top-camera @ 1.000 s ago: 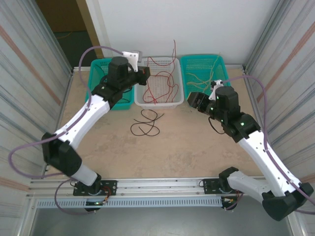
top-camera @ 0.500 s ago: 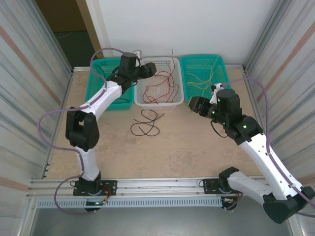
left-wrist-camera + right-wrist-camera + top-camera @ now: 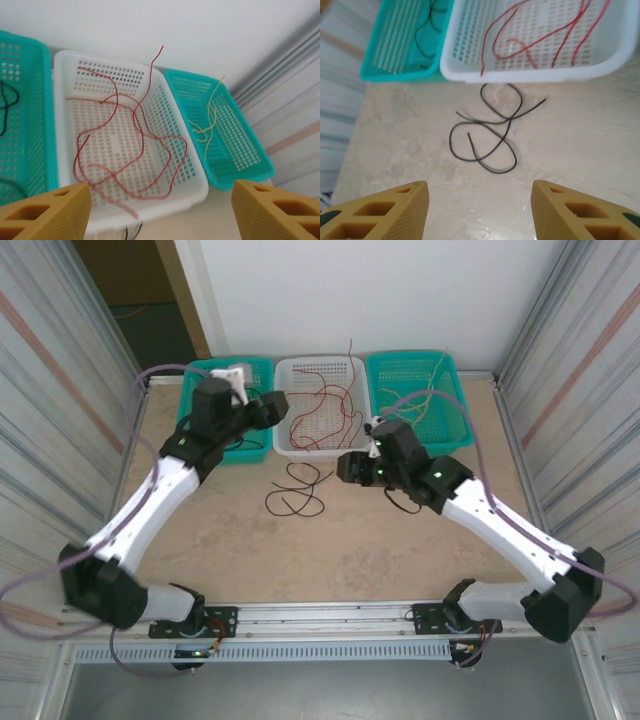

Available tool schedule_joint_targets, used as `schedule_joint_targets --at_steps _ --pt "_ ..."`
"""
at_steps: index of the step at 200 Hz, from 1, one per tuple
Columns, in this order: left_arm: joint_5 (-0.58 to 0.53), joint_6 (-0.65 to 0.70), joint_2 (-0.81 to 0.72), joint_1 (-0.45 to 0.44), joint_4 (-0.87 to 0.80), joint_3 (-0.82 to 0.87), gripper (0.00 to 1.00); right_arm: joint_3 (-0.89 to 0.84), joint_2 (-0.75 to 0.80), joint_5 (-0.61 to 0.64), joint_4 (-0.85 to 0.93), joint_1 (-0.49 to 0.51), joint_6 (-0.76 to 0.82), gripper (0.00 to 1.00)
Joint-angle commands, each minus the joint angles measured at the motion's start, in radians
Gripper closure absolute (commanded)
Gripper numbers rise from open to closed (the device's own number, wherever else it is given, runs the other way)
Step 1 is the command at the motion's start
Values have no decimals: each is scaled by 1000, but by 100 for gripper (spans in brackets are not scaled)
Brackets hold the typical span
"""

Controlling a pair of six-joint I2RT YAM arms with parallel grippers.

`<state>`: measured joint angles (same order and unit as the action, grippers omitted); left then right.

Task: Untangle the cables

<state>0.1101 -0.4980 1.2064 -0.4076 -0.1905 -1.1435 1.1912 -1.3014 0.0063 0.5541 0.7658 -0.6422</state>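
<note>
Where black cables (image 3: 490,121) lie, white basket (image 3: 530,75) stands just behind.

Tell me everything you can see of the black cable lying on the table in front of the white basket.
The black cable is thin, flexible, dark wire lying flat and loose on the beige table, just in front of the white basket's near wall and outside every basket. It curls into overlapping loops that cross one another, with free ends showing; I cannot tell whether it is one wire or two. Only the table touches it. The right gripper hangs above it, fingers apart, gripping nothing.
</note>
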Motion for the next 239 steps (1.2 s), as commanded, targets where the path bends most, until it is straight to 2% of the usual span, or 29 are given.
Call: schedule_joint_targets --at_steps 1,39,75,112,157,193,213,239 --pt "-11 -6 -155 -5 -102 163 27 49 -122 78 28 50 33 46" --pt "-55 -34 -396 -4 -282 353 29 155 -372 136 73 110 68 46" --pt "-59 -92 -505 -1 -344 446 31 199 -518 142 68 117 58 50" --pt "-43 -99 -503 -1 -345 453 32 199 -603 169 50 137 61 52" --pt "-17 -116 -458 -1 -321 456 35 205 -698 215 44 142 67 65" --pt "-6 -119 -449 -1 -313 449 36 202 -736 202 19 142 62 66" --pt "-7 -120 -445 -1 -317 446 36 201 -745 184 13 144 65 84" --pt "-6 -120 -434 -1 -313 450 36 168 -705 184 7 168 83 96"
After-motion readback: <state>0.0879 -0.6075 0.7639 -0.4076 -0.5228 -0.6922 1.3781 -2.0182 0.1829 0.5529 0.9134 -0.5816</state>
